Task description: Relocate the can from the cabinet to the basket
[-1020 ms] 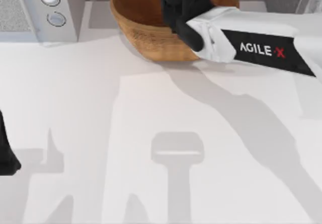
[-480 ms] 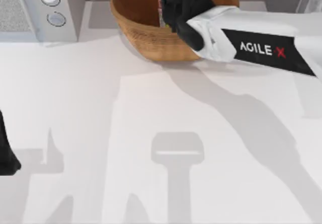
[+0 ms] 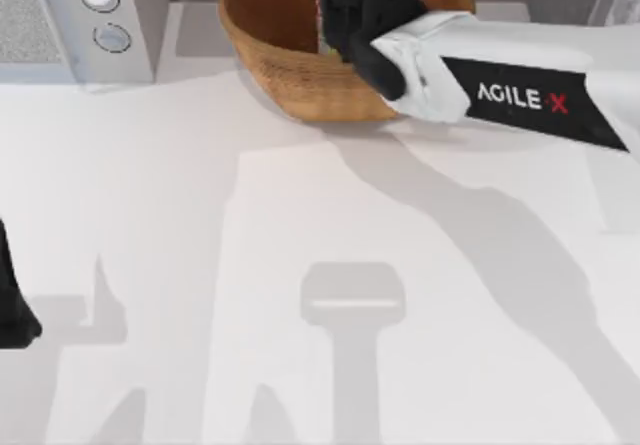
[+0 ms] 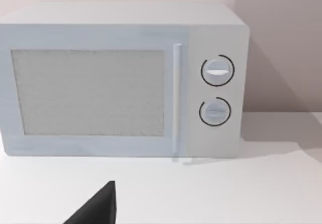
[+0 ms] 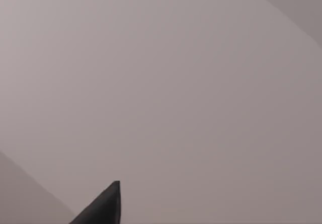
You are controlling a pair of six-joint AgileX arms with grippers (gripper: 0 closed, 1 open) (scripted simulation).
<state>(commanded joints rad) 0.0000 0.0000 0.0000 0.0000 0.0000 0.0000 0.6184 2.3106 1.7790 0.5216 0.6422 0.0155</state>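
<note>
The can [image 3: 321, 27] is being lowered into the basket [image 3: 280, 50] at the worktop's far edge by the right gripper [image 3: 345, 10], a sliver now being exposed beside it; its grip cannot be told. Delivery is judged nearly done.

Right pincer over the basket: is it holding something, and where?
Cannot tell. The right pincer hangs over the brown wooden basket; a sliver of red-and-green can peeks beside it, the hold hidden.

Readable in the top view: "AGILE X" on the black panel of the right arm [image 3: 520, 97], where it reaches across the back of the table [image 3: 300, 265] toward the basket [image 3: 290, 55]; letters in white, the final X in red. No lettering legible on the white appliance [image 4: 126, 78]: only two round knobs beside its door, without numbers, each ringed by a black arc. Nothing else to read.
</note>
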